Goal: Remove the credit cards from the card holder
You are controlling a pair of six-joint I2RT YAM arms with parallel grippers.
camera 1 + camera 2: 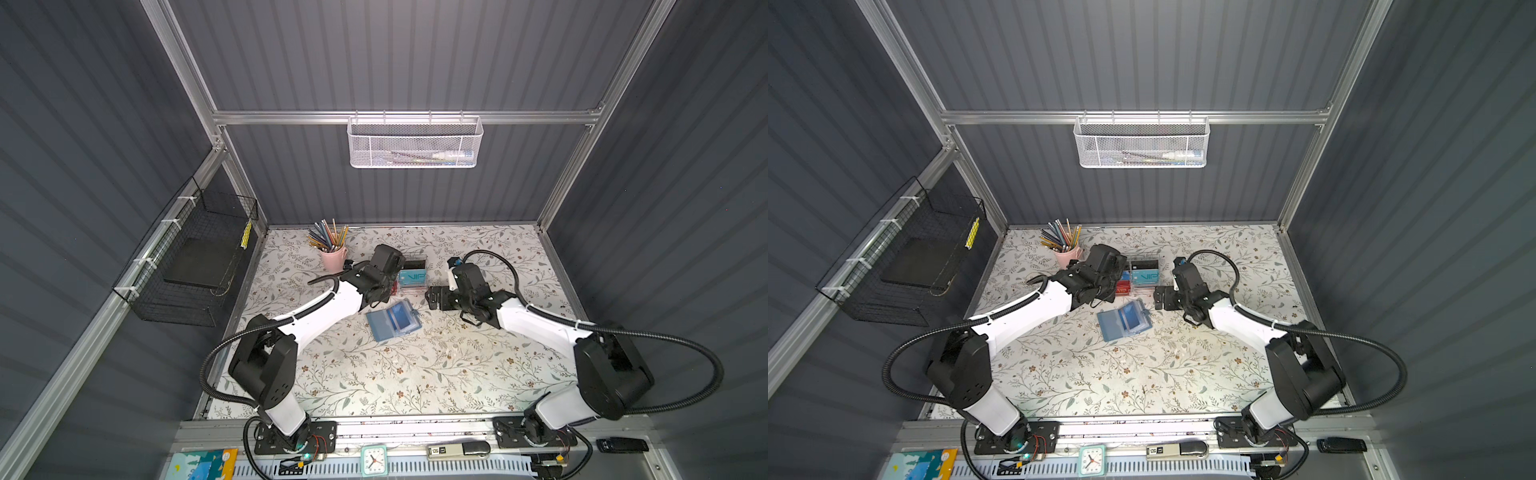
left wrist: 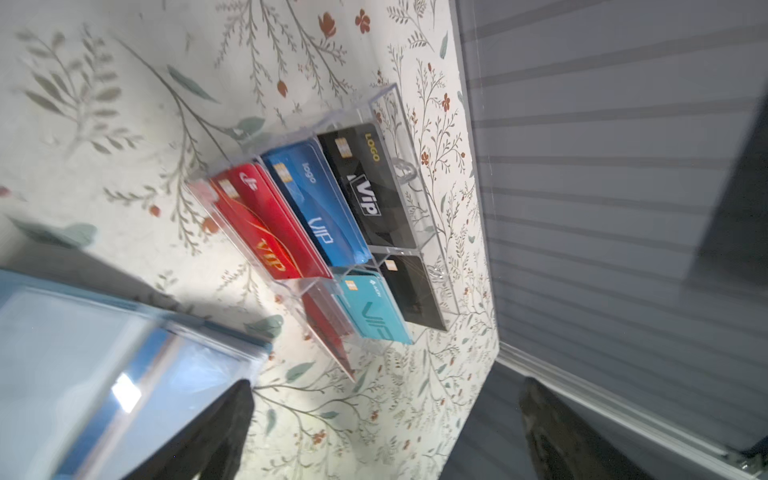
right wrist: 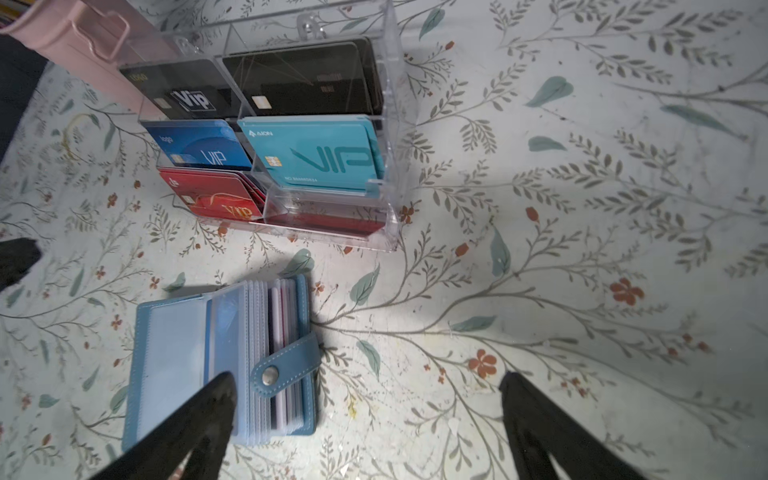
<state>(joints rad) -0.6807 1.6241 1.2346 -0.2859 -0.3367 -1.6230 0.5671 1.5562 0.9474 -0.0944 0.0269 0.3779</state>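
Observation:
The card holder (image 1: 392, 320) (image 1: 1125, 320), a blue-grey booklet with clear sleeves and a snap tab (image 3: 286, 365), lies open on the floral table mid-centre. A darker blue credit card (image 1: 401, 318) shows through one sleeve, and pale card edges (image 3: 279, 353) stand among the other sleeves. My left gripper (image 1: 384, 291) (image 2: 386, 436) hovers open just behind the holder, beside the acrylic rack, with nothing between its fingers. Just right of the holder, my right gripper (image 1: 432, 297) (image 3: 365, 415) is open and empty. One of its fingers (image 3: 195, 419) overlaps the holder (image 3: 174, 357) in the right wrist view.
A clear acrylic tiered rack (image 1: 411, 276) (image 2: 332, 232) (image 3: 386, 124) of red, blue, teal and black VIP cards stands behind the holder. A pink cup of pencils (image 1: 333, 257) sits to its left. A white mesh basket (image 1: 413, 143) and a black wire basket (image 1: 195, 262) hang on the walls.

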